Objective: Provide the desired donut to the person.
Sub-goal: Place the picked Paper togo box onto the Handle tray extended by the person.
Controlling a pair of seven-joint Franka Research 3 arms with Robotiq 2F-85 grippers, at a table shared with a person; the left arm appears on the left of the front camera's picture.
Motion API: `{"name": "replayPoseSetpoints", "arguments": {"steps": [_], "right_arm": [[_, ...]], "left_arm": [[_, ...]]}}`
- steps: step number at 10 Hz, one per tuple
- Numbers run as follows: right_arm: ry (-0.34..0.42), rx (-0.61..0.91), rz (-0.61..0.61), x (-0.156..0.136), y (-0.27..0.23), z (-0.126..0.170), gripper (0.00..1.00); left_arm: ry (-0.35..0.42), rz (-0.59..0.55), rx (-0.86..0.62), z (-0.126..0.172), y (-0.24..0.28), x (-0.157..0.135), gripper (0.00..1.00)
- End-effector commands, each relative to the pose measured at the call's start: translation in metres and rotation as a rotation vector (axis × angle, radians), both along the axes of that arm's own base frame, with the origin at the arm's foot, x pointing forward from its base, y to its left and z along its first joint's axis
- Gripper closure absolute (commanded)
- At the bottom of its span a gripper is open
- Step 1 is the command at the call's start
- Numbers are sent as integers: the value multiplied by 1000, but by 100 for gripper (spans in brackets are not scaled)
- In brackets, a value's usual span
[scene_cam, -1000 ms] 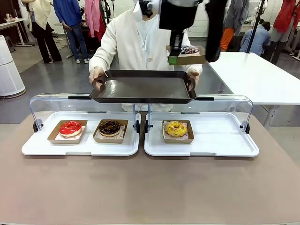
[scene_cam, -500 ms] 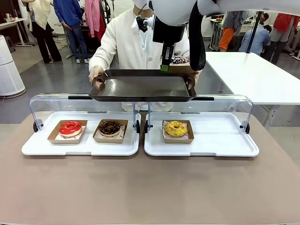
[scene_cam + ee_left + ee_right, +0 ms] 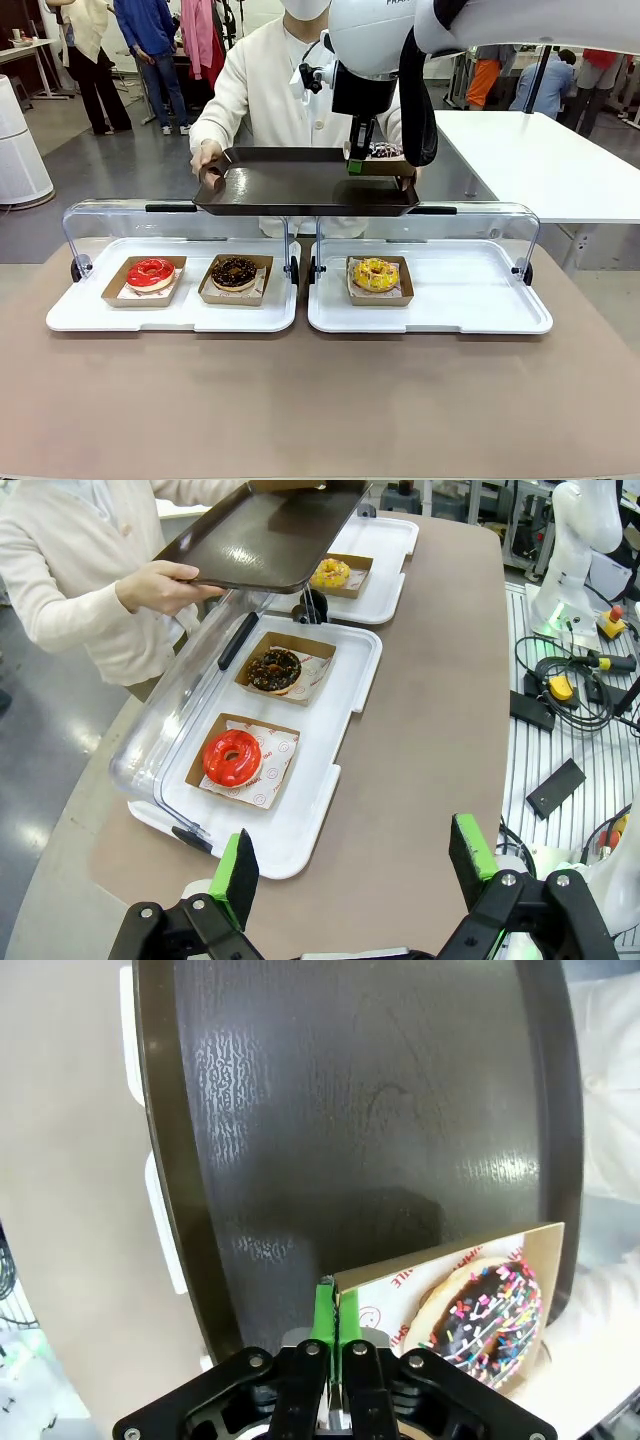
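The person (image 3: 270, 80) in a cream cardigan holds a dark serving tray (image 3: 290, 187) with both hands over the display covers. My right gripper (image 3: 355, 163) is shut on the edge of a cardboard tray (image 3: 400, 1275) carrying a chocolate donut with coloured sprinkles (image 3: 487, 1312), (image 3: 386, 150). The donut hangs low over the serving tray's (image 3: 350, 1100) right side; whether it touches I cannot tell. My left gripper (image 3: 355, 858) stands open, empty, above the table's near left part.
Two white display trays (image 3: 450, 300) with raised clear covers hold a red donut (image 3: 150, 272), a chocolate donut (image 3: 234, 271) and a yellow donut (image 3: 375, 273). Cables and boxes (image 3: 555, 690) lie beside the table. A white table (image 3: 540, 160) stands at the far right.
My right gripper has come down and slightly left with the sprinkled donut, from above the serving tray to just over its surface. The person has kept the tray nearly still.
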State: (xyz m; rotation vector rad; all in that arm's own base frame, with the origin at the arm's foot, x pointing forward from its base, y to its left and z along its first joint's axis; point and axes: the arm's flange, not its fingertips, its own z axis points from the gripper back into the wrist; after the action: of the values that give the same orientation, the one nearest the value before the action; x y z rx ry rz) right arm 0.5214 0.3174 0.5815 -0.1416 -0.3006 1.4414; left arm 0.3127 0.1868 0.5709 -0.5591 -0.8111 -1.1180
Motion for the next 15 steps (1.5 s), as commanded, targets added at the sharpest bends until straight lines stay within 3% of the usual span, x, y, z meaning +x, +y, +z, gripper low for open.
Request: {"name": "replayPoseSetpoints", "arguments": {"steps": [1, 5, 6, 15], "right_arm": [[-14, -4, -11, -2, 0, 5, 98], [-6, 2, 0, 0, 0, 3, 98], [-8, 11, 52, -5, -2, 3, 98], [64, 56, 46, 33, 4, -36, 98]], "left_arm": [[-13, -3, -8, 0, 0, 1, 0], [-13, -3, -8, 0, 0, 1, 0], [-13, -3, -8, 0, 0, 1, 0], [-13, -3, -8, 0, 0, 1, 0]]}}
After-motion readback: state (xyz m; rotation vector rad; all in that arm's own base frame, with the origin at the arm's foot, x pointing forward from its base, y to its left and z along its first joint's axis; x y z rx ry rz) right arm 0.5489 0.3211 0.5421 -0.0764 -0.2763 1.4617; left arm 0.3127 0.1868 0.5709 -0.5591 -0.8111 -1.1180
